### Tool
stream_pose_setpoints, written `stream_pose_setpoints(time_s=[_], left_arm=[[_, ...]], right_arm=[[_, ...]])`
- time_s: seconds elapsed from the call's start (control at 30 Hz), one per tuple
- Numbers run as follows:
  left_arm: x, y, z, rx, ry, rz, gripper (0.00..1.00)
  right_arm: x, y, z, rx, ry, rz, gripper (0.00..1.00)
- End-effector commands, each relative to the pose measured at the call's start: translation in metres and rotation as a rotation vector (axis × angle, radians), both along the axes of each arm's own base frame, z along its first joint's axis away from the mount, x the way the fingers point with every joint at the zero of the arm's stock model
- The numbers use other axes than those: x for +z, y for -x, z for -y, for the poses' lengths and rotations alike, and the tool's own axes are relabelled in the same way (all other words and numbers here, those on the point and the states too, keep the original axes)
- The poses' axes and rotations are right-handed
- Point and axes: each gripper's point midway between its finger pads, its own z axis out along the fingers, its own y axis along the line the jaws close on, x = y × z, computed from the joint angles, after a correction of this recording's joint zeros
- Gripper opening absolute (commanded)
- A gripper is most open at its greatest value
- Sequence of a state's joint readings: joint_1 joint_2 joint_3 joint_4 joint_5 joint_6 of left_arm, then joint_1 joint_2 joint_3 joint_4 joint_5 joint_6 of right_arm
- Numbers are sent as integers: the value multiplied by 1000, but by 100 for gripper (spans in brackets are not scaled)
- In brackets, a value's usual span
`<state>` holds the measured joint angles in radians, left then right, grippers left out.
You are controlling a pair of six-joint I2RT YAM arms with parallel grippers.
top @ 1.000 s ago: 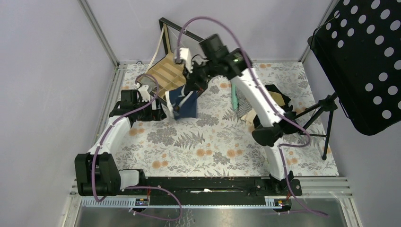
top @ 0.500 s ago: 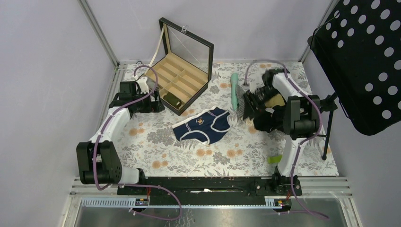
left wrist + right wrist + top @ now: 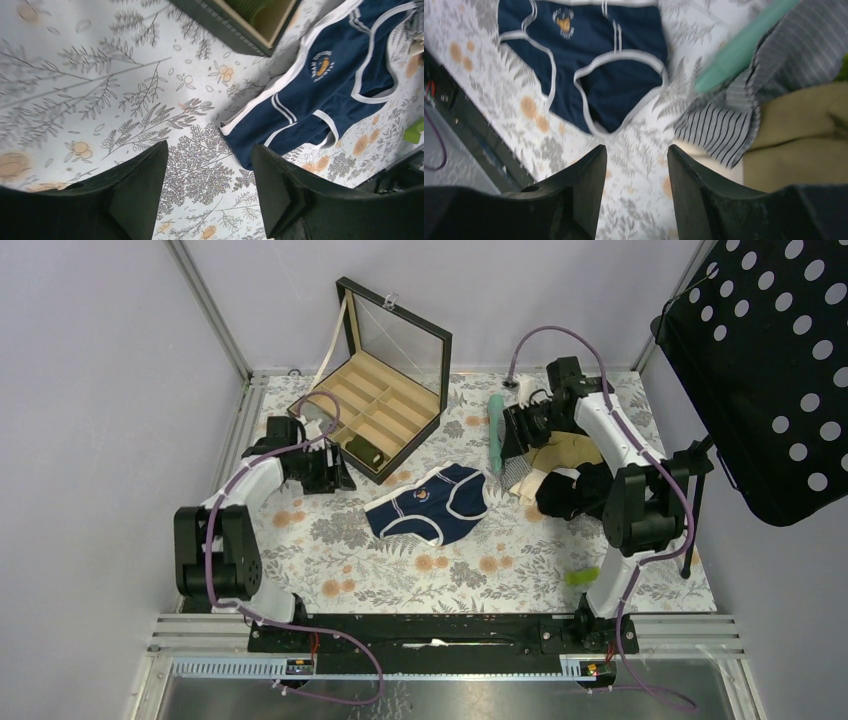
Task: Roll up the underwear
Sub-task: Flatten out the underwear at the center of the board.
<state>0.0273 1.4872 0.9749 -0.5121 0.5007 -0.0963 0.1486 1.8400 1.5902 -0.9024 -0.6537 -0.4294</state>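
Observation:
The underwear (image 3: pixel 430 505), navy blue with white trim and a small orange emblem, lies spread flat on the floral table, touched by neither gripper. My left gripper (image 3: pixel 335 472) hovers just left of it beside the box, open and empty; in the left wrist view its jaws (image 3: pixel 209 150) frame bare tablecloth, with the underwear (image 3: pixel 320 95) up to the right. My right gripper (image 3: pixel 510 440) hangs open over the clothes pile to the right of the underwear. In the right wrist view the gripper (image 3: pixel 636 150) holds nothing, and the underwear (image 3: pixel 589 65) lies beyond its tips.
An open wooden compartment box (image 3: pixel 375 415) with a glass lid stands at the back left. A teal tube (image 3: pixel 496 430), striped cloth (image 3: pixel 515 468), tan garment (image 3: pixel 570 450) and black garment (image 3: pixel 570 492) lie at the right. A small green object (image 3: pixel 580 576) sits front right. A black perforated stand (image 3: pixel 770 370) looms far right.
A second ago my right gripper held the underwear up near the box. It has let go, the underwear now lies flat, and the right arm has swung back to the right. The left jaws narrowed slightly.

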Motion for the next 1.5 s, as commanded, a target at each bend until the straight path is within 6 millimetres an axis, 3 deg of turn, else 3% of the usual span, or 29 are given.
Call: stream_pose_setpoints(time_s=[0.0,0.13,0.27,0.37,0.4,0.5,0.57,0.77,0.97,1.17,1.47], left_arm=[[-11,3,8,47,75,-135,66],[-26,4,20,68,131,-212,65],[-41,14,46,-5,124,-257,61],[-48,20,61,-42,114,-274,58],[-51,20,63,-47,105,-277,55],[-63,20,62,-29,58,-294,49],[-69,18,59,-10,37,-304,48],[-72,13,55,12,9,-311,42],[-63,15,40,46,-18,-290,41],[-63,17,46,14,18,-287,55],[-79,18,54,-18,20,-306,44]], right_arm=[[6,-48,-26,-44,-4,146,51],[1,-66,-52,-71,-4,160,42],[1,-78,-69,-100,-37,151,42],[13,-82,-73,-124,-77,197,42],[26,-82,-73,-138,-99,248,43],[47,-84,-75,-161,-171,370,46],[48,-76,-83,-127,-234,376,48],[9,-68,-93,-164,-257,194,47],[-22,-66,-102,-88,-213,187,46],[-58,-75,-108,-154,-182,92,45],[-102,-66,-126,-117,-108,39,45]])
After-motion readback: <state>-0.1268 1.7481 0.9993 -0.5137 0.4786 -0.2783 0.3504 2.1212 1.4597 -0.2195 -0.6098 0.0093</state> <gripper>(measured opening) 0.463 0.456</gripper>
